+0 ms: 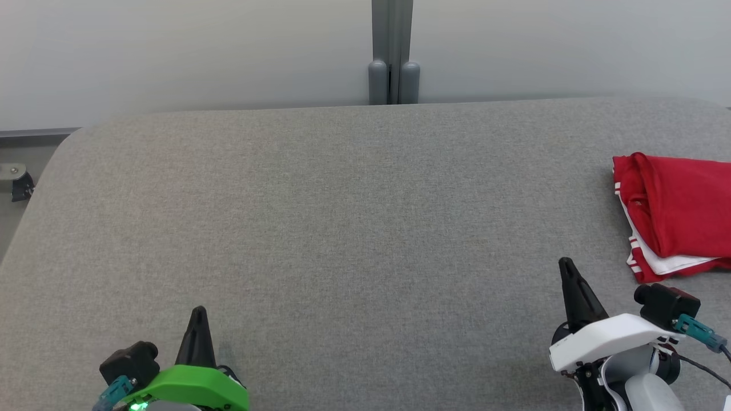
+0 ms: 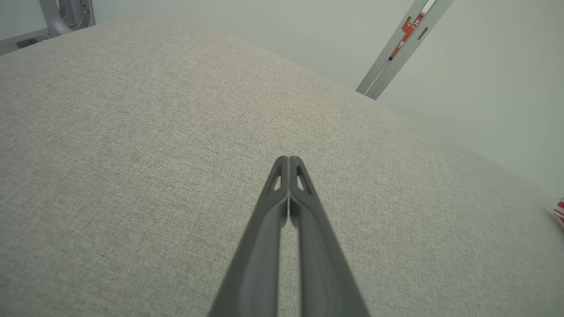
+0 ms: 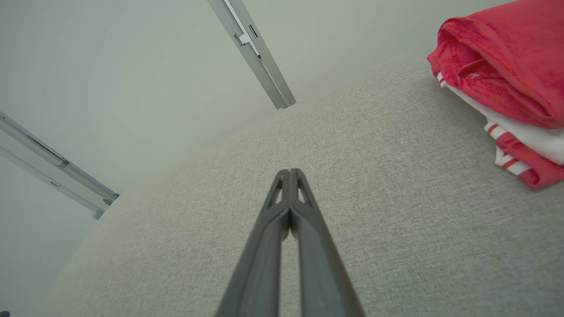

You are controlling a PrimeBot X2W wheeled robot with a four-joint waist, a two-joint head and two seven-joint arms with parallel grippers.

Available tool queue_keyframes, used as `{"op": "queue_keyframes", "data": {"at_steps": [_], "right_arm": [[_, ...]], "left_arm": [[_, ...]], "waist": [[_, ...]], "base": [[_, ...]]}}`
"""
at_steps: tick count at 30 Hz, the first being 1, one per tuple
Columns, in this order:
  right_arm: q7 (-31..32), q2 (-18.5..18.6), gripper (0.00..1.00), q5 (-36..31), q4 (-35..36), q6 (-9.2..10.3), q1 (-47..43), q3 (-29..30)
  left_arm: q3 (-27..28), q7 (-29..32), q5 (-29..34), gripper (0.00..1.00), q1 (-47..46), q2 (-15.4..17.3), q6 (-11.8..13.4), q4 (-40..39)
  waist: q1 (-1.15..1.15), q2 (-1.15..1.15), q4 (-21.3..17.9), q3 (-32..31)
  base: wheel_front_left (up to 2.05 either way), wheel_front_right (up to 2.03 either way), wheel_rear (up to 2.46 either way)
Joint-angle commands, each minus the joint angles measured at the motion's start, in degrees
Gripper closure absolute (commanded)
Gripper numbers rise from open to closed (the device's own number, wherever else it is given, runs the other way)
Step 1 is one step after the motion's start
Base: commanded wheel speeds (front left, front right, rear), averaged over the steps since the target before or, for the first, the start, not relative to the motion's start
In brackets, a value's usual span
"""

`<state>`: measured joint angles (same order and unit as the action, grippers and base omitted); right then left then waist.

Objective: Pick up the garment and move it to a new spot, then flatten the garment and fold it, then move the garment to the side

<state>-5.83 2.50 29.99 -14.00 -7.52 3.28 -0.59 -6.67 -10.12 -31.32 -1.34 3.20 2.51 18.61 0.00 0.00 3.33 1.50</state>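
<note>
The red garment (image 1: 679, 211) lies folded at the right side of the table (image 1: 342, 217), done or waiting. The left gripper (image 1: 199, 313) and right gripper (image 1: 566, 264) are pressed together, empty.

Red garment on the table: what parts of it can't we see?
Head view: the garment runs off the right edge.
Right wrist view: the top and right edges cut it; the folded top layer hides the layers beneath.
Left wrist view: a tiny sliver at the right edge, too small to read.
</note>
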Motion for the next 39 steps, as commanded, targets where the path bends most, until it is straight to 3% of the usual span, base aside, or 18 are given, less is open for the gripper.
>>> {"op": "queue_keyframes", "data": {"at_steps": [1,39], "right_arm": [[0.4,0.17,1.0,2.43,0.76,0.01,1.38,0.43],[6.53,0.35,1.0,32.87,0.45,0.01,2.44,3.9]], "left_arm": [[0.78,0.46,-2.24,1.0,-1.6,0.08,-0.49,-1.11],[7.19,8.69,-32.13,1.0,-3.63,-0.1,-5.39,-3.02]], "waist": [[0.0,0.0,-0.05,-0.02],[0.0,0.0,-1.31,-0.52]], "base": [[0.0,0.0,0.0],[0.0,0.0,0.0]]}}
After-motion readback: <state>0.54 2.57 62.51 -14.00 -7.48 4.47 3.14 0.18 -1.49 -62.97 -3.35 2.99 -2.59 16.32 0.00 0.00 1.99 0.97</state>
